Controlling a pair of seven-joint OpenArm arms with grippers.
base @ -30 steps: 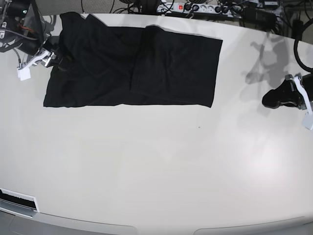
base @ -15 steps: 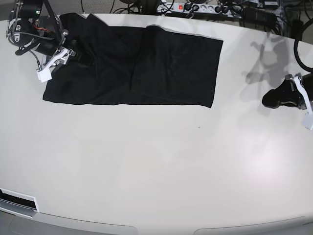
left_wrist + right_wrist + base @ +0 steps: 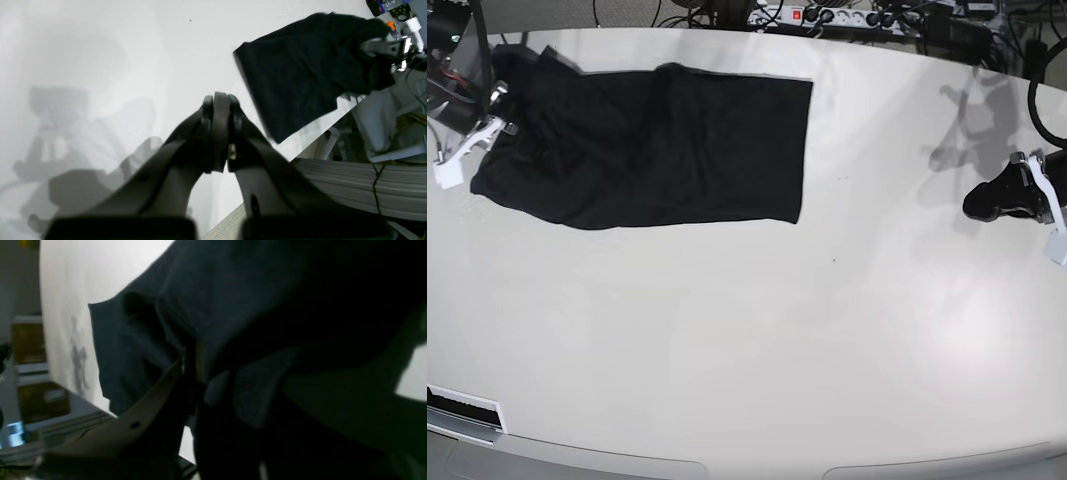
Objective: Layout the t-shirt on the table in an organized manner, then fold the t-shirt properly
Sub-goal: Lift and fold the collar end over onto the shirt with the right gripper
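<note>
Folding step: right claw (image 3: 495, 112) pinches the t-shirt (image 3: 667, 140) at its far-left end; left claw (image 3: 218, 133) closed, empty, over bare worktop (image 3: 747, 350). Next I'd pull that end further leftward.

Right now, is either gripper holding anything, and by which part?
Right gripper pinches the black t-shirt at its end by the table's edge. Left gripper is shut on nothing.
</note>
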